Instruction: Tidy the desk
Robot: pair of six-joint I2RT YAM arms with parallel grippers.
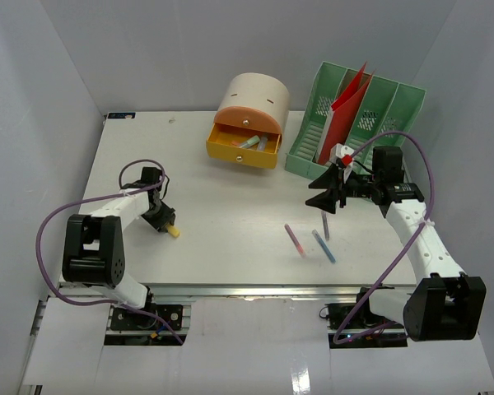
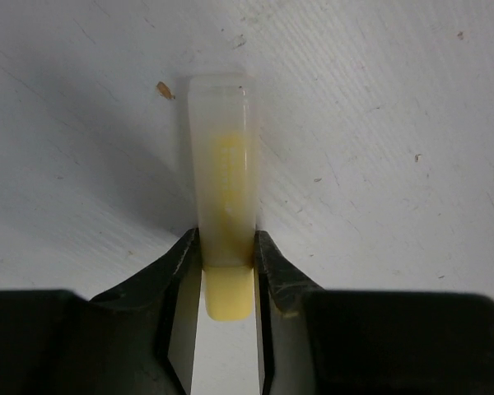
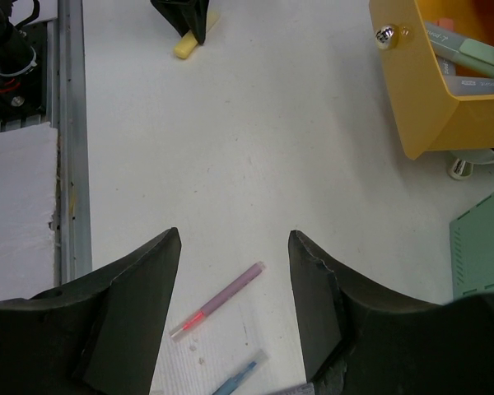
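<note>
My left gripper [image 2: 228, 251] pinches the yellow highlighter [image 2: 222, 156] only near one end as it lies flat on the bench [image 1: 222, 197] — lift quickly and I'd expect it to swivel or slip. Right gripper [image 3: 235, 239] hangs released, empty, above the pink pen [image 3: 218, 300].

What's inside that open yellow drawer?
A few pens lie in the yellow drawer, one pale green. Its back is hidden under the cream cabinet, so anything there cannot be seen.
</note>
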